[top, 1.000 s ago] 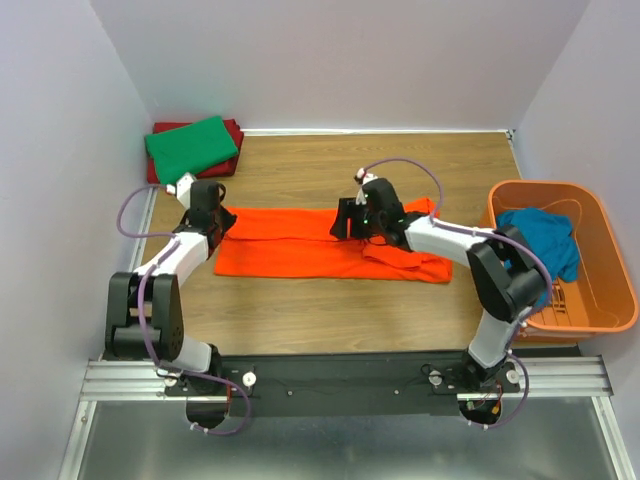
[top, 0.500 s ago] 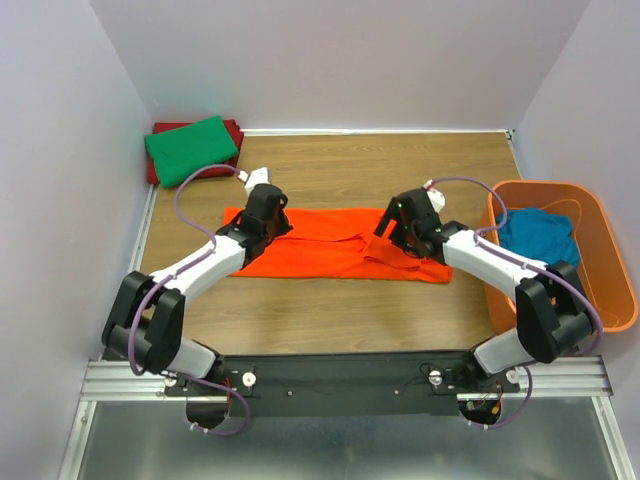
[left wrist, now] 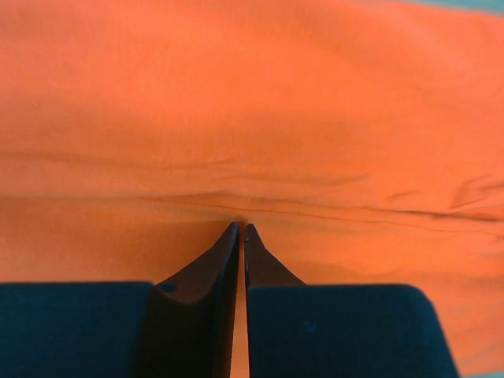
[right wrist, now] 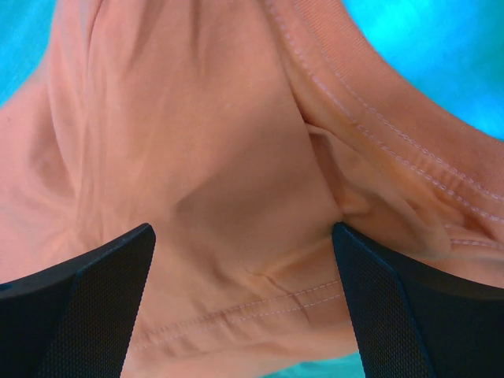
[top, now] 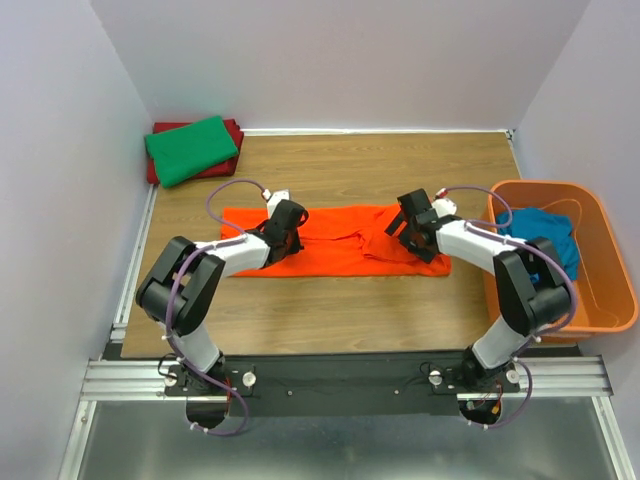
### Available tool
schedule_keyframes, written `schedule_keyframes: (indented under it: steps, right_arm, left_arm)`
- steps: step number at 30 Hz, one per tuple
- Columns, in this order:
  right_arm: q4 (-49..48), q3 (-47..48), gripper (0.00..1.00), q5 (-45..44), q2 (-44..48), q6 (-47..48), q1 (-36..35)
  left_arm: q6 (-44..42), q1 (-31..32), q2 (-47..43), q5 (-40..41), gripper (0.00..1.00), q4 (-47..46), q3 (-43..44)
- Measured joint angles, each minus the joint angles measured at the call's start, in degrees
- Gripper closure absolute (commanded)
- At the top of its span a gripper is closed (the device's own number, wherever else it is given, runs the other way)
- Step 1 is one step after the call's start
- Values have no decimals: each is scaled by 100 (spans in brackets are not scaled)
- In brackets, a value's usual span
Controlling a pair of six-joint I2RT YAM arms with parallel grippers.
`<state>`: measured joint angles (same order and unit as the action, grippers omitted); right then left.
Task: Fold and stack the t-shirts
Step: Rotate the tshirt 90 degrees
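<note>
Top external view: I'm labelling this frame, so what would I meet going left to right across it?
Left to right: green t-shirt → left tool → right tool → orange basket. The orange t-shirt spans beneath both tools, so it has no single place.

Well beyond the far-left corner of the orange t-shirt, the dark red t-shirt is almost wholly hidden under the green t-shirt; only an edge shows. To the orange t-shirt's right, the right arm covers part of the teal t-shirt. In both wrist views the orange t-shirt runs off the frame. The left gripper is shut just above it, with nothing between the tips; the fingers of the right gripper are cut off by the bottom edge.
</note>
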<state>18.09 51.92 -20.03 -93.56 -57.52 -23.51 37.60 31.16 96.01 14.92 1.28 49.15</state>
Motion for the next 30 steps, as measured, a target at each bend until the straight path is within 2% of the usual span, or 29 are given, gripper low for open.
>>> schedule_keyframes:
  steps: [4, 9, 15, 19, 24, 30]
  right_arm:
    - [-46, 415, 0, -146, -428, 90, 28]
    - [-35, 1388, 0, -190, -1274, 568, 170]
    - [-68, 3388, 0, 66, -2734, 1615, 264]
    - [-20, 4787, 0, 535, -3652, 2310, 278]
    - [87, 6592, 0, 1335, -4789, 3156, 289]
    - [221, 7910, 0, 2015, -5587, 3943, 289]
  left_arm:
    - [131, 0, 144, 61, 90, -208, -13]
    - [448, 81, -26, 68, 90, -415, -299]
    - [1268, 358, -590, -199, 90, -435, -927]
    - [1843, 831, -796, -472, 87, -273, -1016]
    - [2144, 1346, -518, -868, 87, -378, -356]
    - [1961, 1425, 81, -1222, 85, -595, 938]
